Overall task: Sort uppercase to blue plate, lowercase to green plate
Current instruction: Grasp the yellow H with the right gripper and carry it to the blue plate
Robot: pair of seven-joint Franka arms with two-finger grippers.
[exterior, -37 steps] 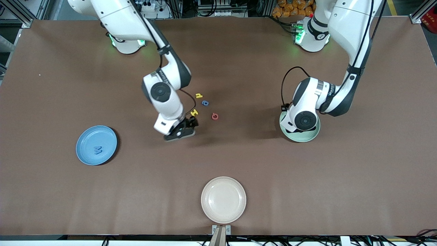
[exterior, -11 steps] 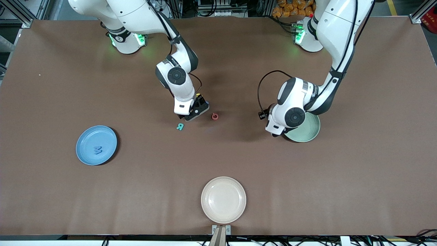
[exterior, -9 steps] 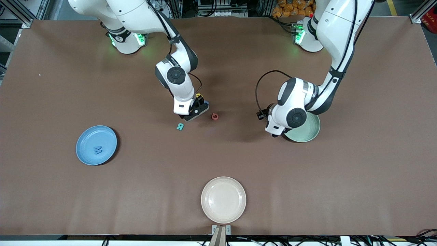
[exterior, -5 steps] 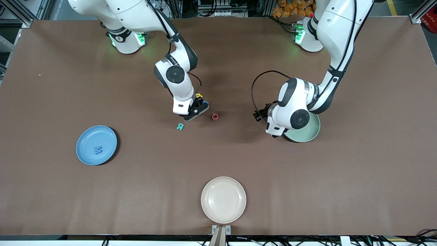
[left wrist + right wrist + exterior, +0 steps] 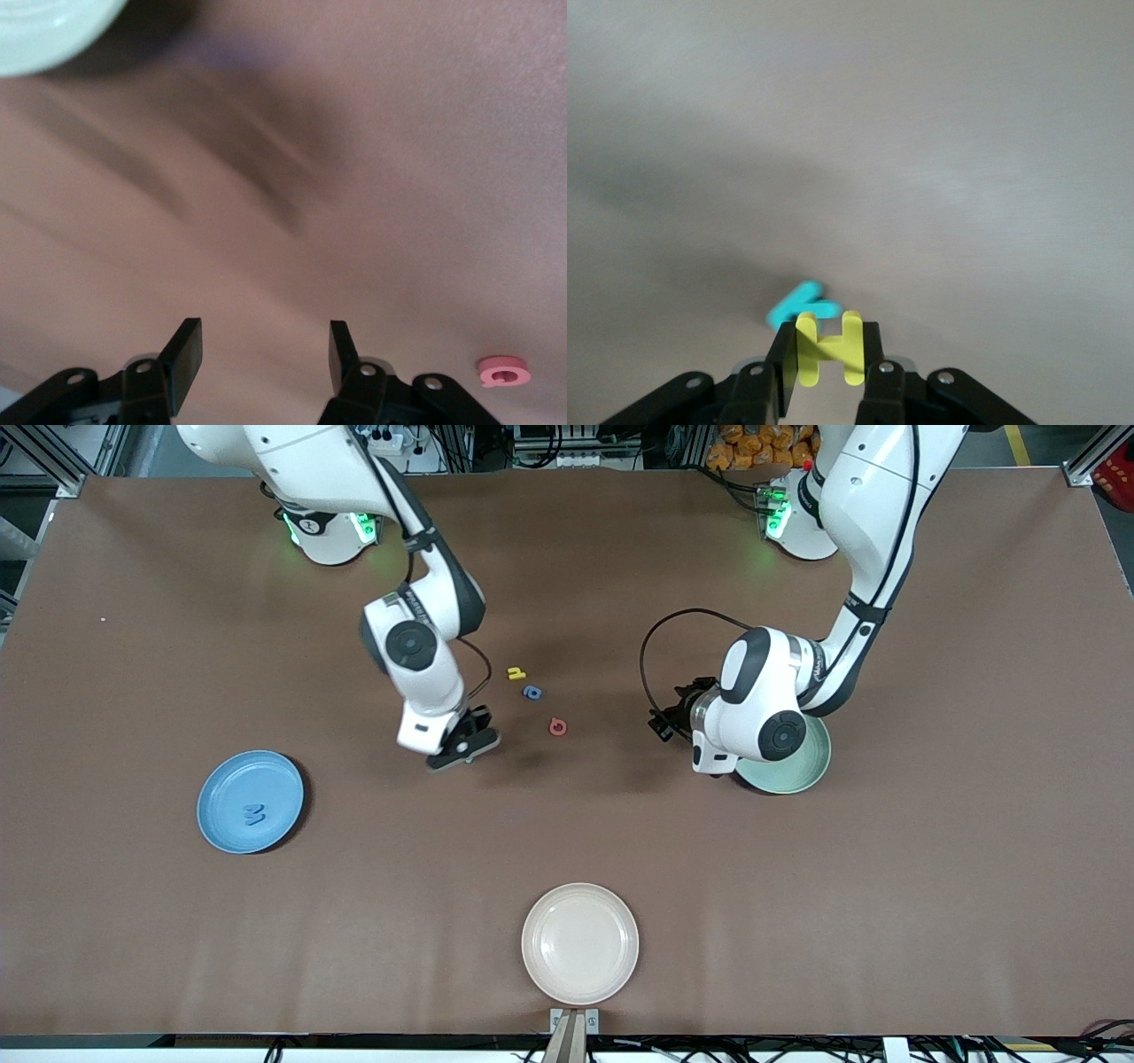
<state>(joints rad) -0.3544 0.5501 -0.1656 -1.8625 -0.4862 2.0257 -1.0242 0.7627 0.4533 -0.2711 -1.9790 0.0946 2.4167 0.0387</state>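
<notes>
Right end effector (image 5: 824,354): clamped on yellow H (image 5: 829,348), held upright between the fingers, raised over bare tabletop (image 5: 620,833) with teal R (image 5: 799,304) lying just beneath; in the front view the right end effector (image 5: 462,747) covers both letters. Left end effector (image 5: 264,354): fingers parted at a middling width, nothing between them, over bare tabletop just beside green plate (image 5: 802,766), on the side toward the loose letters; same end effector in the front view (image 5: 671,714). Loose letters at mid-tabletop, between the two end effectors: yellow n (image 5: 516,674) farthest from the front camera, blue a (image 5: 532,692) just beside it and slightly nearer, red Q (image 5: 557,726) nearer again; red Q also in the left wrist view (image 5: 503,372), apart from the fingers. Blue plate (image 5: 229,815): toward the right arm's end of the tabletop, with blue M (image 5: 255,813) flat inside it. Green plate: toward the left arm's end, largely under the left wrist; contents cannot be told. Cream plate (image 5: 580,943): at the tabletop edge nearest the front camera, well apart from all letters.
</notes>
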